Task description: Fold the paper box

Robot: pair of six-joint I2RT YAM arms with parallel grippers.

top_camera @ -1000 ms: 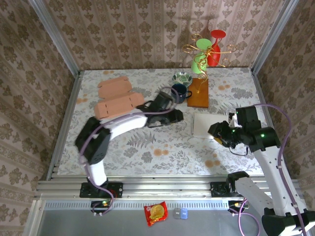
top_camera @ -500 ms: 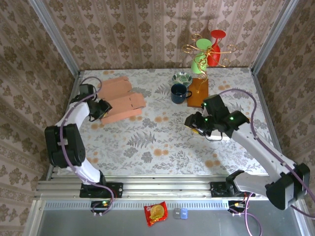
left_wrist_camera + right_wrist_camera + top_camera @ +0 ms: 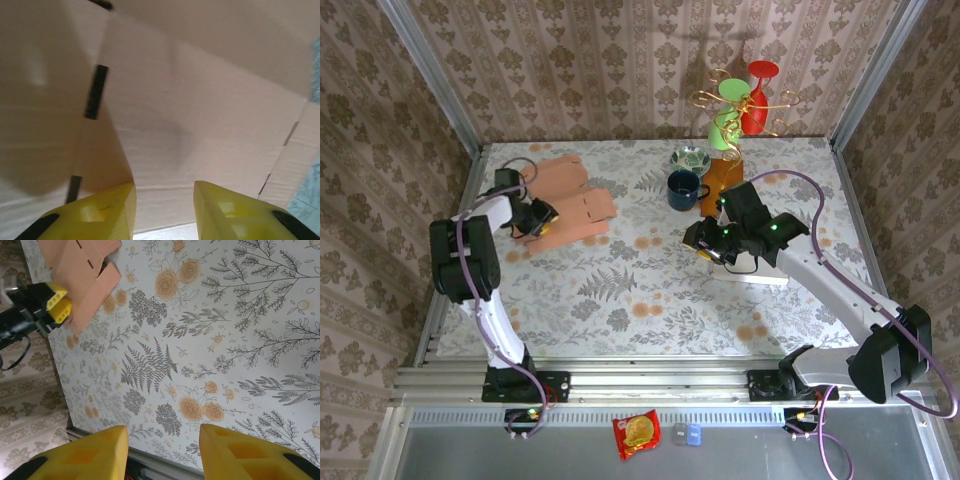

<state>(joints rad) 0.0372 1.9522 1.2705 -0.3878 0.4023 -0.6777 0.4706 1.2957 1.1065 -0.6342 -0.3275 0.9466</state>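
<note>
The paper box [image 3: 570, 205] is a flat salmon cardboard blank lying unfolded at the table's back left. My left gripper [image 3: 540, 217] is at the blank's left edge. In the left wrist view its yellow fingers [image 3: 107, 210] stand apart, open, close over the cardboard [image 3: 200, 110], whose face shows in the gap; nothing is clamped between them. My right gripper [image 3: 700, 243] hovers open over the flowered cloth right of centre, well apart from the box. The right wrist view shows bare cloth between my right gripper's [image 3: 162, 432] tips, and the box [image 3: 82, 270] with the left gripper's fingers [image 3: 57, 302] far off.
A blue mug [image 3: 683, 188], a small bowl [image 3: 690, 158] and a wooden board [image 3: 722, 190] with a wire stand of coloured cups [image 3: 740, 100] stand at the back. A white sheet [image 3: 765, 268] lies under the right arm. Patterned walls close in the table.
The left arm swung from near the mug to the box's left edge and is still moving. The right arm moved left from the table's right side toward the middle.
</note>
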